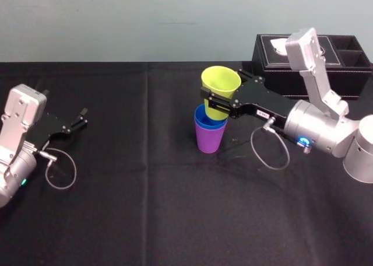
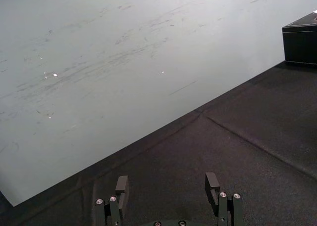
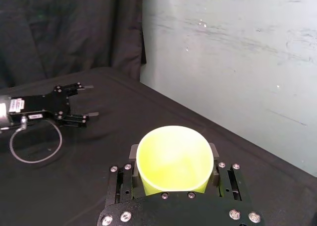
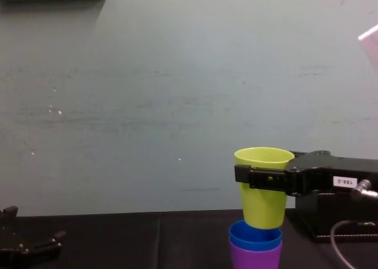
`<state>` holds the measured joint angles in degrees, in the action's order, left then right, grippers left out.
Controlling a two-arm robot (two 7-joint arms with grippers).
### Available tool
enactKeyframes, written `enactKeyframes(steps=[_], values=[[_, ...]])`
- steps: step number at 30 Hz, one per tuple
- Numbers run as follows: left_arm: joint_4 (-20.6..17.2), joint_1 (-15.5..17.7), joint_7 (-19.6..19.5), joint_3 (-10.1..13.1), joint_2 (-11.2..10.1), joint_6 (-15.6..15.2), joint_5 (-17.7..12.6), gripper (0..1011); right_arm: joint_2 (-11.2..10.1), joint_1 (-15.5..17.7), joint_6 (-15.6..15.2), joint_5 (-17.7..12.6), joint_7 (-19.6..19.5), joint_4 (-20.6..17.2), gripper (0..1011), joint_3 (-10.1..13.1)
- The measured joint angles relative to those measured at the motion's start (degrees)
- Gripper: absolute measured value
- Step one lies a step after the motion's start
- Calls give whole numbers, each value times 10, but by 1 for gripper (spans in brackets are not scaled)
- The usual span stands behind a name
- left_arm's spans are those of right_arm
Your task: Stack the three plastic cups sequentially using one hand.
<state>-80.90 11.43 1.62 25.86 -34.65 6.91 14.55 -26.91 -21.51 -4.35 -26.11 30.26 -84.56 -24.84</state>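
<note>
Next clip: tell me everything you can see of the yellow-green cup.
The yellow-green cup is a smooth, tapered plastic tumbler, empty, upright, mouth up. The right gripper clamps it by opposite sides below the rim. It hangs directly over the blue cup, which sits nested in the purple cup; its base is just at the blue rim, not seated.

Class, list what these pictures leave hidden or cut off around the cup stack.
Blue cup: lower body hidden inside the purple cup.
Purple cup: base cut off by the chest view's lower edge.
Whether the yellow-green cup, held by the right gripper, touches the blue cup: overlap hides it.
Right wrist view: the yellow-green cup covers the stack below.
Left gripper, parked left: partly cut off, chest view.
</note>
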Motion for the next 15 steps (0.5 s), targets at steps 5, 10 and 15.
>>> enactKeyframes(steps=[5, 10, 15], values=[[0, 0, 0, 0, 0, 0, 0, 1011, 11, -14, 4, 7, -2, 24, 754, -9], [0, 0, 0, 0, 0, 0, 0, 1011, 18, -20, 8, 9, -2, 42, 754, -15], [0, 0, 0, 0, 0, 0, 0, 1011, 23, -23, 14, 11, 1, 58, 754, -19]])
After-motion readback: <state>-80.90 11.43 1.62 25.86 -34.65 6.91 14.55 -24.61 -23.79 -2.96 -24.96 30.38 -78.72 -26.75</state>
